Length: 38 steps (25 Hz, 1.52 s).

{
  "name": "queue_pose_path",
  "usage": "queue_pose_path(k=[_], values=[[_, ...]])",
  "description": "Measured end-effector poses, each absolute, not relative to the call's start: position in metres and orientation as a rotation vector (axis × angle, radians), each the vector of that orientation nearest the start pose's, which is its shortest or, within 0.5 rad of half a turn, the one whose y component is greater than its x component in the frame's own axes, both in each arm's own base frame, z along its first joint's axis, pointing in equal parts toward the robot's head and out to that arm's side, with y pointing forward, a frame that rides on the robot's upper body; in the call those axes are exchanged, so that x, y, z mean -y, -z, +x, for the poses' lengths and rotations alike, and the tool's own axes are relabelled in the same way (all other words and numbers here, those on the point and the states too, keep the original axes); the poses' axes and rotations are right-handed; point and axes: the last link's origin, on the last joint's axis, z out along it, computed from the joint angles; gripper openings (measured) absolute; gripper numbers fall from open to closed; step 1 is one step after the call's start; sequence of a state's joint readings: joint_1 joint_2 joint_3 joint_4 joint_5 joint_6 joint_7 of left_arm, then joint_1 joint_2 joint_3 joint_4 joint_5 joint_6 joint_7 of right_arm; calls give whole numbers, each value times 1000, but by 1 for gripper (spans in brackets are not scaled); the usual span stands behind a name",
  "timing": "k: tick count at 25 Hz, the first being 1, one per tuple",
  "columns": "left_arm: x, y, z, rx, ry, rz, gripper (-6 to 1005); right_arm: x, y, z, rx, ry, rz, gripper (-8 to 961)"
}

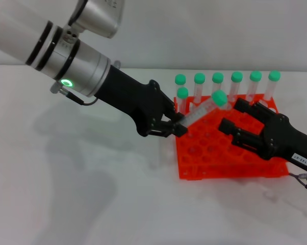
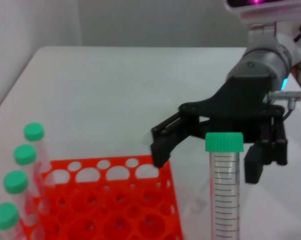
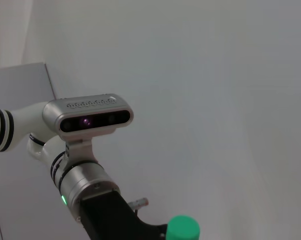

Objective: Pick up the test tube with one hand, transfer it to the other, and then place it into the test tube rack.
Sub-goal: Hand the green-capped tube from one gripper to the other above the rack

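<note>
pickup done: left end effector (image 1: 178,126) is clamped on the tube (image 1: 202,108) near its tip end, holding it tilted in the air over the rack (image 1: 230,153), green cap pointing toward the right arm. in left wrist view the tube (image 2: 224,190) runs up to its cap w/ the right end effector (image 2: 210,150) just behind it.

handover in progress, not finished: right end effector (image 1: 232,115) has its fingers spread wide, one either side of the cap end, but no contact visible, so it's gripping nothing. tube's weight is all on the left side for now.

rack sits on the white bench (image 1: 92,194), seven other capped tubes (image 1: 227,84) standing along its far edge, most holes free.

left to do, as i read it: right closes on the cap end, left lets go and backs off, right turns the tube upright and drops it into a free hole. roughly a third thru.

right wrist view shows only the left arm (image 3: 85,185) and a bit of green cap (image 3: 183,228), own fingers not seen there.
</note>
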<state>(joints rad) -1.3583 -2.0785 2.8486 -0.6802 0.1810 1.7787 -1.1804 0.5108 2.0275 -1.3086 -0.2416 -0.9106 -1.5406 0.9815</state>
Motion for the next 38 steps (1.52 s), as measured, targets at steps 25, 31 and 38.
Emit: queue_pose_path(k=[25,31,38], values=[[-407,17,-107,-10,126,-3196,199,-324,27,219,-469,-1348,-2437,855],[-408,19,-106,-15,126,-3197,200,-325,28,219,-479,-1342,-2439,663],[-408,20,-106,-15,120,-3194,200,-326,28,220,-499,-1339,-2423,528]])
